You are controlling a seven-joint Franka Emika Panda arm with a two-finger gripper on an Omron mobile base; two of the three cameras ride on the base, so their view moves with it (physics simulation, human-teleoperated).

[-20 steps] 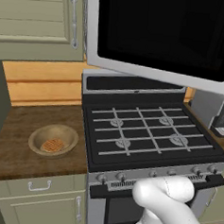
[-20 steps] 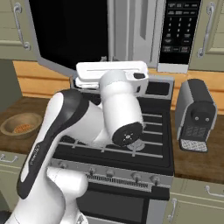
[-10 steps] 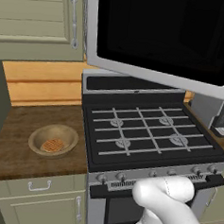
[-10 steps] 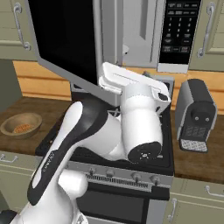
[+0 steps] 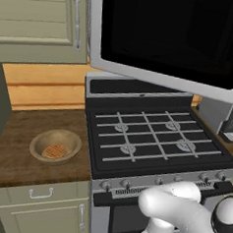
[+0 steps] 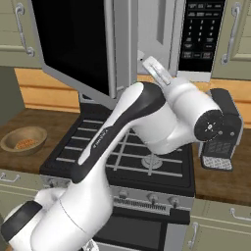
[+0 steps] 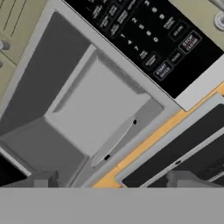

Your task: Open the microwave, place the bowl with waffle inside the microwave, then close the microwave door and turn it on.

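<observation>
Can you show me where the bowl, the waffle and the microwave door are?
bowl (image 5: 36, 143): left base view, on the left part of its wooden rim.
waffle (image 5: 54, 150): left base view, on its gridded middle, inside the bowl.
microwave door (image 5: 173, 31): left base view, on its black glass window, swung open.

The white arm bends at the elbow, gripper (image 7: 111, 179) raised with fingertips spread apart.

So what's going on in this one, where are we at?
The microwave door is swung wide open over the stove, and the hand camera looks into the empty microwave cavity. The arm is raised in front of it, holding nothing. The bowl with the waffle sits untouched on the counter left of the stove, so loading has not begun.
</observation>
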